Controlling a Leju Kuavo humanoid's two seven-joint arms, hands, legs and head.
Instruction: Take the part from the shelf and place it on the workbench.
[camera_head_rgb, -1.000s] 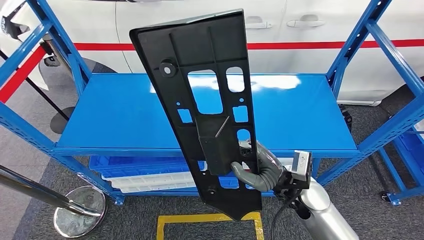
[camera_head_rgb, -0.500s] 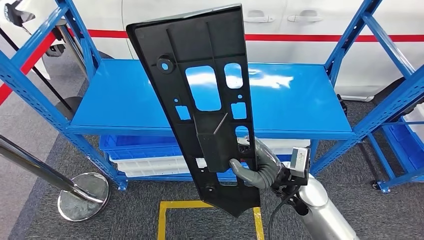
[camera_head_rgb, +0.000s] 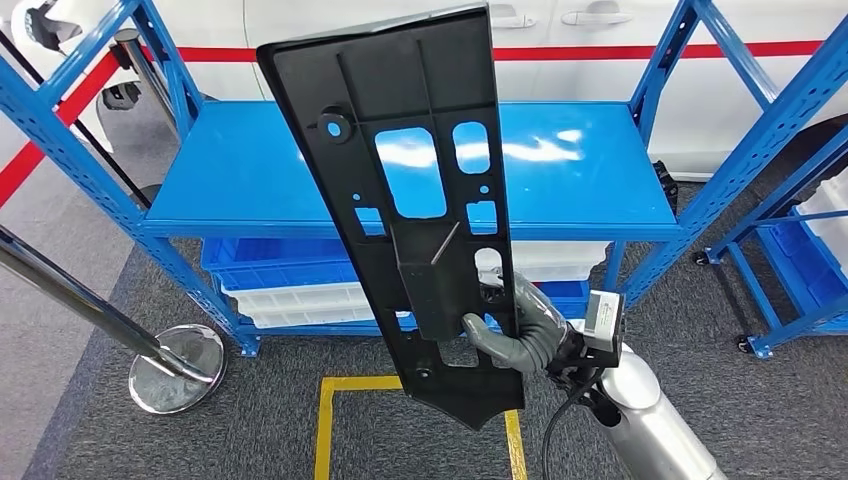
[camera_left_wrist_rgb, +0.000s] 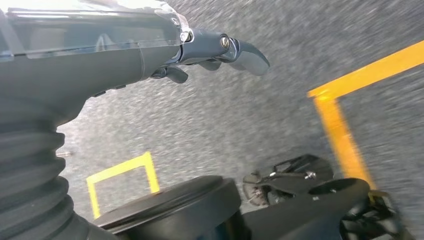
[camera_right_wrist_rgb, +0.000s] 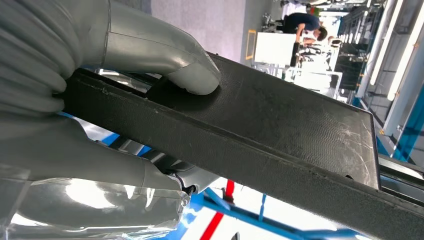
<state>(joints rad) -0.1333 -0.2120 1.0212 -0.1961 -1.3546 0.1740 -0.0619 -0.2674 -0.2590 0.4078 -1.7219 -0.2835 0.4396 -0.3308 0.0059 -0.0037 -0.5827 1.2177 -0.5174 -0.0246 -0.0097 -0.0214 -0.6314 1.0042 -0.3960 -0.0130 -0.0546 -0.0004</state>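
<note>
Before the shelf (camera_head_rgb: 250, 190), right hand (camera_head_rgb: 520, 335) holds part (camera_head_rgb: 420, 200) upright.

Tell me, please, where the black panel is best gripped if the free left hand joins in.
Probably the long bare left edge of the black panel, approached from the robot's left. The right hand already holds the lower right edge, and the upright panel stands tall above it, so a higher, opposite grip should steady it.

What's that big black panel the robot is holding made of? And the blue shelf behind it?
The panel looks like moulded plastic: matte black, with raised ribs, cut-out windows and a fine grainy texture in the right wrist view. The shelf looks like painted steel: its glossy blue top mirrors the lights, and its posts have rows of punched holes.
</note>
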